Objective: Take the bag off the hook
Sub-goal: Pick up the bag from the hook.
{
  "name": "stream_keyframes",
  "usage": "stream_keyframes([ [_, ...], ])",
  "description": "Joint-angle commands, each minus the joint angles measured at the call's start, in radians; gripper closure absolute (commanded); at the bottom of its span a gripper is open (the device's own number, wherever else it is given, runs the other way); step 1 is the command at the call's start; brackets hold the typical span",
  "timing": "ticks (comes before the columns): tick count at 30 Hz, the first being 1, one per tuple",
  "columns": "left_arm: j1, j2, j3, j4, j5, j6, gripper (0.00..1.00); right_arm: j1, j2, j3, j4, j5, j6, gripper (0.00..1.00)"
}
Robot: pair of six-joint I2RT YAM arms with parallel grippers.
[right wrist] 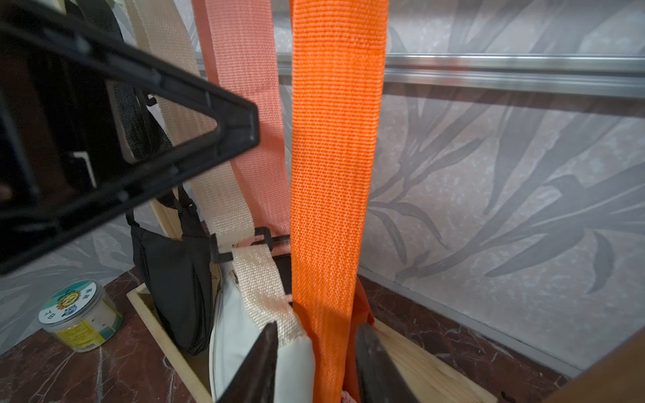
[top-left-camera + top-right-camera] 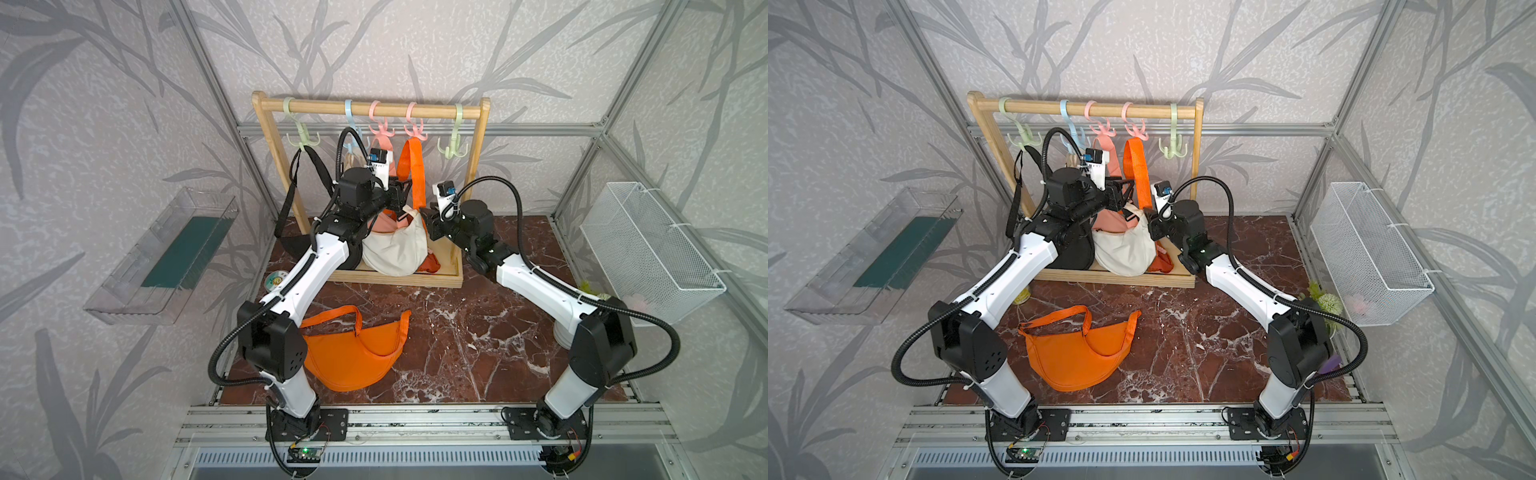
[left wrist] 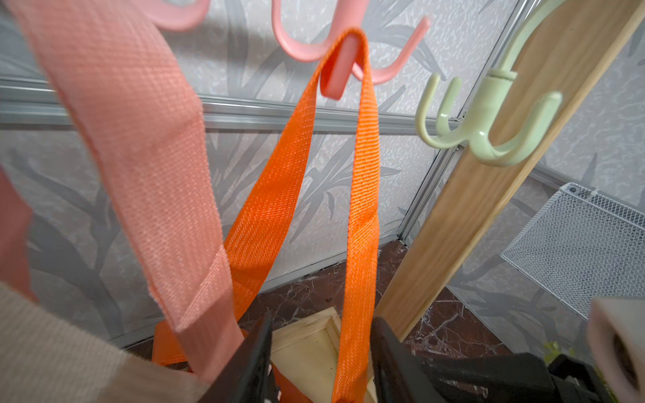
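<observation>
Marble tabletop (image 2: 457,332) under both arms. Wooden rack (image 2: 395,279) at the back. Both grippers reach in between its posts, below the rail.

Wire basket (image 2: 648,249) on the side wall, well outboard of the right gripper (image 1: 317,326). Clear plastic tray (image 2: 162,257) on the opposite wall, well outboard of the left gripper (image 3: 323,320).

Loose orange bag (image 2: 353,357) lies flat on the marble, well apart from both grippers, back toward the arm bases. Cream bag (image 2: 395,249) sits in the rack base below the left gripper, right beside one finger (image 1: 261,359) of the right gripper. Black bag (image 1: 174,286) hangs beyond the cream one, further out on the left gripper's side.

Target is the hung orange bag (image 2: 432,262). Its body is low in the rack base, below the right gripper and mostly hidden by the cream bag. Its orange strap (image 3: 363,174) runs up and loops over the pink hook (image 3: 336,69), above the left gripper. Not off yet.

Left gripper: jaws apart, one run of the strap passes between them with a clear gap on one side, so no clamp. Right gripper: lower on the strap, jaws apart either side of the webbing, not squeezing it.

Salmon strap (image 3: 139,157) hangs just beside the left gripper. Small jar (image 1: 80,317) stands on the marble outside the rack, past the black bag from the right gripper.
</observation>
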Motion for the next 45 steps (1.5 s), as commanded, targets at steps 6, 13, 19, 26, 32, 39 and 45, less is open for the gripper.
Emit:
stream_keyframes([
  [6,-0.003,0.064,0.077,0.042,-0.076,0.010,0.51,-0.005,0.087,0.098,0.072,0.030,0.004,0.53],
  [13,-0.002,0.100,0.106,0.037,-0.155,0.027,0.47,-0.007,0.154,0.132,0.094,0.041,0.002,0.50],
  [19,-0.002,0.107,0.105,0.032,-0.202,0.057,0.44,-0.015,0.170,0.139,0.087,0.098,0.019,0.64],
  [26,-0.001,0.132,0.139,0.041,-0.216,0.090,0.38,-0.029,0.136,0.099,0.108,0.122,0.029,0.86],
  [32,-0.002,0.161,0.181,0.075,-0.164,0.087,0.37,-0.028,0.119,0.106,0.082,0.093,0.022,0.87],
  [39,-0.001,0.182,0.213,0.086,-0.176,0.092,0.37,-0.029,0.102,0.091,0.079,0.079,0.027,0.89],
  [45,-0.001,0.182,0.221,0.102,-0.195,0.113,0.37,-0.032,0.083,0.073,0.084,0.082,0.009,0.90],
])
